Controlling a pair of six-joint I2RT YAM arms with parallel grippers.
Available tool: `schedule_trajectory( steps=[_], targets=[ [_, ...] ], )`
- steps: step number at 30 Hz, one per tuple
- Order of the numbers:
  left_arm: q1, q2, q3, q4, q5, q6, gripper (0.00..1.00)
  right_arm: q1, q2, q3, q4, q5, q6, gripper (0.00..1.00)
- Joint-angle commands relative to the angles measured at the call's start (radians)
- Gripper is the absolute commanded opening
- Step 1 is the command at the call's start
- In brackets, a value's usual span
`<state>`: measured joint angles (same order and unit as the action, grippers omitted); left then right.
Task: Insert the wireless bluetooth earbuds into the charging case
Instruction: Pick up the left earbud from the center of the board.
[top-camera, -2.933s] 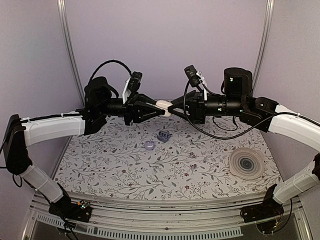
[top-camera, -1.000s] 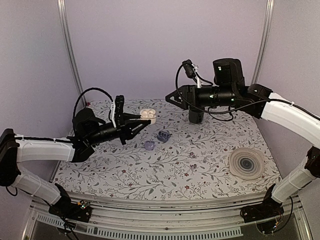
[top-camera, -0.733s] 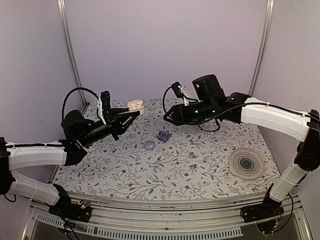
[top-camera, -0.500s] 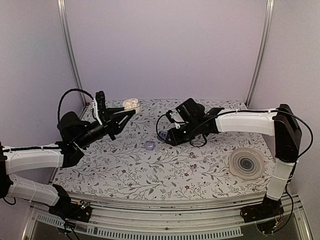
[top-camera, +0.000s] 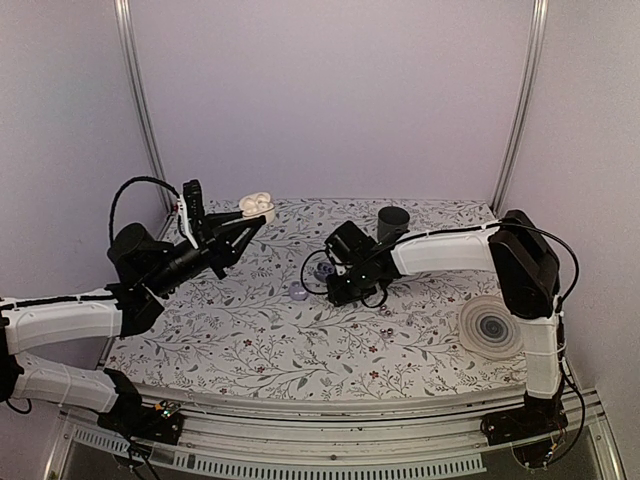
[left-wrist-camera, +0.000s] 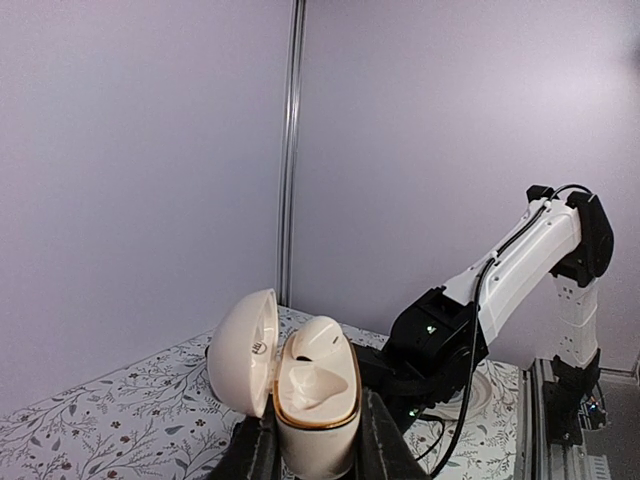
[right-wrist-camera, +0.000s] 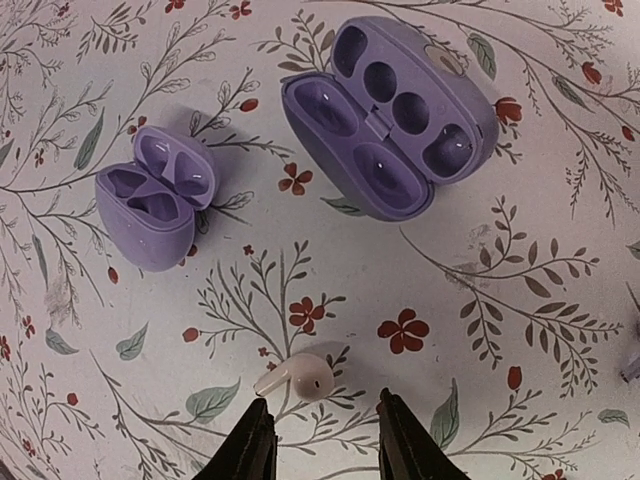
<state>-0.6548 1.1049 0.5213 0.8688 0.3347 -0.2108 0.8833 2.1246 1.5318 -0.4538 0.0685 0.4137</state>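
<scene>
My left gripper is shut on an open cream-white charging case, held in the air at the back left. In the left wrist view the case stands upright between the fingers, lid swung left. One white earbud sits in it; the socket beside it is empty. A second white earbud lies loose on the flowered table. My right gripper is open just above the table, its tips either side of that earbud and a little short of it.
Two open lilac cases lie just beyond the loose earbud: a larger one and a smaller one, the smaller also in the top view. A dark mug stands at the back. A flat pale disc lies at the right.
The two grippers parted from mid-air. My left arm drew back left, keeping the cream case. My right arm swung down to the table by the lilac cases, uncovering the mug.
</scene>
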Motion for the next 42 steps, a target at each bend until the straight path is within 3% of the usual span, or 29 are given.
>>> schedule_trajectory(
  steps=[1, 13, 18, 39, 42],
  targets=[
    [0.017, -0.011, -0.015, 0.002, 0.019, -0.003, 0.00, 0.005, 0.038, 0.044, -0.012, 0.060, 0.032, 0.37],
    [0.023, 0.005, -0.015, 0.018, 0.039, -0.015, 0.00, 0.023, 0.101, 0.117, -0.075, 0.080, 0.027, 0.36],
    [0.029, 0.008, -0.016, 0.017, 0.046, -0.018, 0.00, 0.025, 0.107, 0.123, -0.082, 0.089, 0.028, 0.29],
    [0.043, 0.053, -0.008, 0.041, 0.073, -0.036, 0.00, 0.038, 0.102, 0.100, -0.048, 0.117, -0.003, 0.20],
    [0.047, 0.070, -0.016, 0.058, 0.073, -0.049, 0.00, 0.038, 0.078, 0.073, -0.012, 0.121, -0.011, 0.15]
  ],
)
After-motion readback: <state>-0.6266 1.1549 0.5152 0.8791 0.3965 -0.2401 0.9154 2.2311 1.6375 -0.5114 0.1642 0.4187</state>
